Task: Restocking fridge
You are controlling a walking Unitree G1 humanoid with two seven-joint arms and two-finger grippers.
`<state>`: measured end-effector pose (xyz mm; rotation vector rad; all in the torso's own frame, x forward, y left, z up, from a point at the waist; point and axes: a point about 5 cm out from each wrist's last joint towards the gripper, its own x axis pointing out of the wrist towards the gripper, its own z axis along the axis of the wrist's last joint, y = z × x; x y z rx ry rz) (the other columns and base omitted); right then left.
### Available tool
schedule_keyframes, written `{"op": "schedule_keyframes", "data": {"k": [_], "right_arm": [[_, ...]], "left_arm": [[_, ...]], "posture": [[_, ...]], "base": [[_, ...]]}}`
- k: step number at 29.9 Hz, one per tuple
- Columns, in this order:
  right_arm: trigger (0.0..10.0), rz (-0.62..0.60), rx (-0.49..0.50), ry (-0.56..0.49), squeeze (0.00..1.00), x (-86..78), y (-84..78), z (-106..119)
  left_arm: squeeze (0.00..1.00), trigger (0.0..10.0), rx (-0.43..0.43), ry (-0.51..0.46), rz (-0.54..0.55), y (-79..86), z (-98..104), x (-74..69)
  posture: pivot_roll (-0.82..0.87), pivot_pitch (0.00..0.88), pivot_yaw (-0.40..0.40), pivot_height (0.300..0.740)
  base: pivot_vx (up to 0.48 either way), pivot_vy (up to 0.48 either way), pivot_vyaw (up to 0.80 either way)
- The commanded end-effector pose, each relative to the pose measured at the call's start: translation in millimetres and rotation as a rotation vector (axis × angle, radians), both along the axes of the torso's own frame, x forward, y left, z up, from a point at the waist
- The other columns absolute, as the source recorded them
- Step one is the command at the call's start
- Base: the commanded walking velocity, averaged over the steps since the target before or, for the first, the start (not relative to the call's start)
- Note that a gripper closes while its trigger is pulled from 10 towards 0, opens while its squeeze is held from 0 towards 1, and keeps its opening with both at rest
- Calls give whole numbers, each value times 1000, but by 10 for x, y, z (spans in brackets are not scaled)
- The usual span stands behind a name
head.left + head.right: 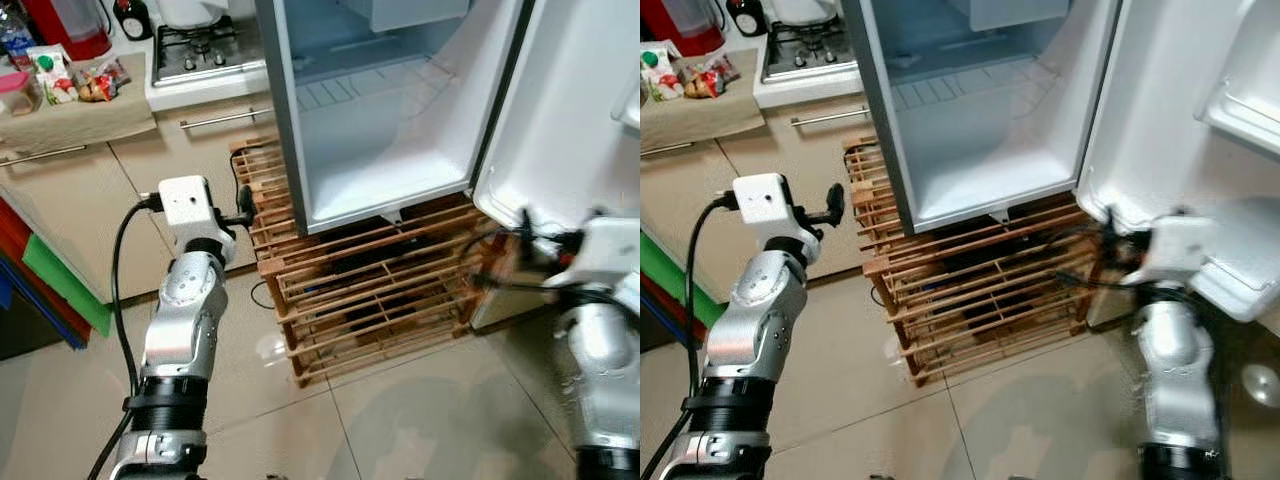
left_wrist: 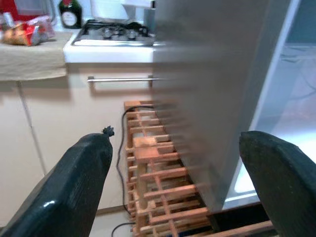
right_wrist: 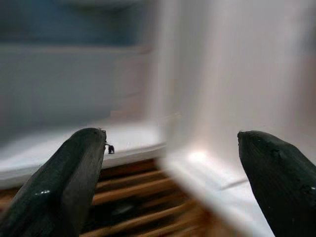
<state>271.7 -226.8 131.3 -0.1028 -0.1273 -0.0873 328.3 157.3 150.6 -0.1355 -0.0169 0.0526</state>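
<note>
Fridge stands open on a wooden pallet rack, its door swung right. No writing is readable. Left gripper, fingers apart, faces the fridge's steel side; right gripper, fingers apart, sits near the door's lower edge, holding nothing.

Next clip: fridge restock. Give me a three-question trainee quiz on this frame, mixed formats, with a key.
1. True or false: the fridge door stands open.
2. Multiple choice: what does the fridge stand on? A) a wooden slatted rack; B) the bare floor; C) a metal trolley.
3. Fill in: the left gripper has its fingers ____, with nothing between them.

Key
1. True. The bottom compartment is in view, with nothing on its floor.
2. A. The rack lifts the fridge off the tiled floor.
3. Open. The right gripper, low by the door's bottom edge, is open too.
</note>
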Motion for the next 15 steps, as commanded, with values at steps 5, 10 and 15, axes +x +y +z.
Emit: {"op": "schedule_keyframes", "data": {"k": [5,10,15], "right_arm": [[10000,59,36,52,0,-29,199,-131],[10000,50,34,77,0,-13,166,-164],[10000,15,43,87,0,-17,72,-186]], "left_arm": [[0,10000,-19,2,1,55,-26,-23],[0,10000,-36,-12,6,84,-12,-52],[0,10000,-45,-8,36,138,-16,-48]], "posture": [[-128,0,103,740],[-123,0,99,740],[-120,0,94,740]], "base": [[0,0,678],[0,288,595],[0,480,0]]}}
